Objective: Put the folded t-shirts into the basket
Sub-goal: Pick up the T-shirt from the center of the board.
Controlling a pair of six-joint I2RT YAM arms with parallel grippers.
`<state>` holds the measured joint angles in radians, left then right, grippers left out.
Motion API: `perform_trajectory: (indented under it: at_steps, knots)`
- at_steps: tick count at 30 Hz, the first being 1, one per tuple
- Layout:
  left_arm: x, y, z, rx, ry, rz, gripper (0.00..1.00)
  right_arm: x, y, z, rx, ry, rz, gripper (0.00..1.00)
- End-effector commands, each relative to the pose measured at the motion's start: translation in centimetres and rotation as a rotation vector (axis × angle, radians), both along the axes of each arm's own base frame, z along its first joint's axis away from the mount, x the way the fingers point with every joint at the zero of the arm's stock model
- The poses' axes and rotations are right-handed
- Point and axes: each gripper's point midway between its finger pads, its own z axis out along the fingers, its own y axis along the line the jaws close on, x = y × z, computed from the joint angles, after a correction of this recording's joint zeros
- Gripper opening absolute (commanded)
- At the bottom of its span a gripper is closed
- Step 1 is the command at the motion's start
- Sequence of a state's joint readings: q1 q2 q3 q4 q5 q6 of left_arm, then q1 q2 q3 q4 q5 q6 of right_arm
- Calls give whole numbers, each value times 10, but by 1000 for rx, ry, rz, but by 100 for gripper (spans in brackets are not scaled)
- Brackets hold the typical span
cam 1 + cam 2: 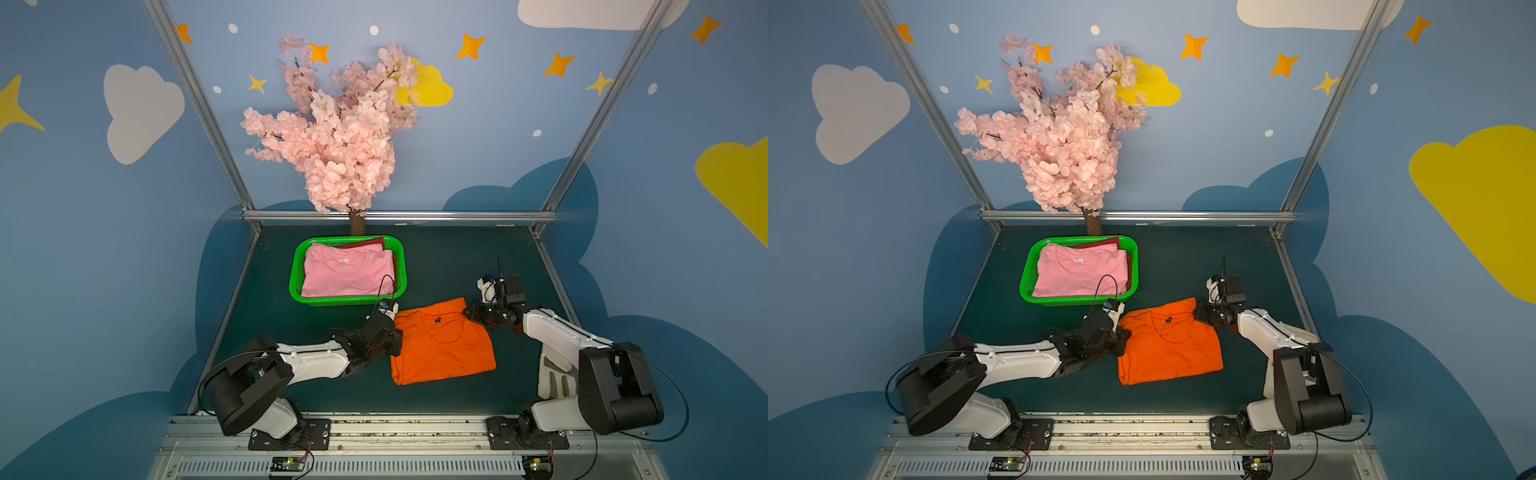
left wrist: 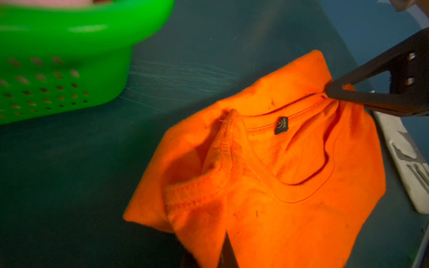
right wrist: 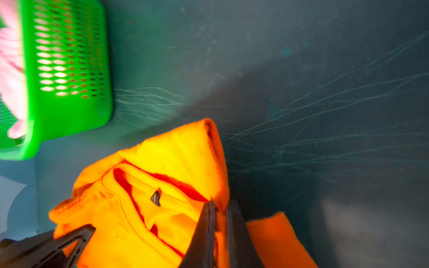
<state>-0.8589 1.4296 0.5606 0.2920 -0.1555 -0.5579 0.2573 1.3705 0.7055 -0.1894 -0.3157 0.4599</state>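
**Step in hand:** lifting the orange shirt (image 1: 442, 345) for transfer to the basket (image 1: 296, 266).

**State**
- The orange shirt lies on the desk (image 1: 457, 257), outside the basket and just beside its near right corner.
- The left gripper (image 1: 395, 334) is closed on the collar-end corner nearer the basket.
- The right gripper (image 3: 219, 208) is closed on the collar-end corner farther from the basket.
- The cloth is bunched at both pinches.
- A pink shirt (image 1: 347, 270) lies on top in the basket, with a dark red shirt (image 1: 365, 242) showing beneath it.

**Recommended procedure**
1. Raise both grippers together and level. Fix their spacing so the collar edge is taut but not stretched.
2. Lift until the hanging end should clear the basket rim. A low carry would likely drag that end and catch the rim.
3. Move over the basket and centre the shirt above the pink shirt.
4. Lower the free end first, lay the shirt down toward the collar, then release.

**Caution:** the pinches may hold only some layers, so the fold could open in the air.
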Motion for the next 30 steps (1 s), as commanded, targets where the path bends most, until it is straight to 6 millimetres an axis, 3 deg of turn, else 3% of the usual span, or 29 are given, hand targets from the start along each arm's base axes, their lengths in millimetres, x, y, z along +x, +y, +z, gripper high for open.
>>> perform_trajectory:
  at_steps: [1, 7, 14, 23, 30]
  knots:
    - [-5, 16, 18, 13, -25, -9, 3, 2, 12, 31, 35, -111, -6, 0]
    - [-11, 43, 69, -32, -105, -5, 2, -11, 26, 76, 53, -219, 13, 0]
    - [2, 90, 126, -32, -198, 86, 3, -14, 61, 139, 88, -336, 54, 0]
    - [49, 150, 186, -24, -248, 258, 2, 7, 129, 197, 126, -407, 110, 0]
    - [95, 209, 202, 3, -244, 437, 3, 41, 186, 210, 117, -422, 120, 0]
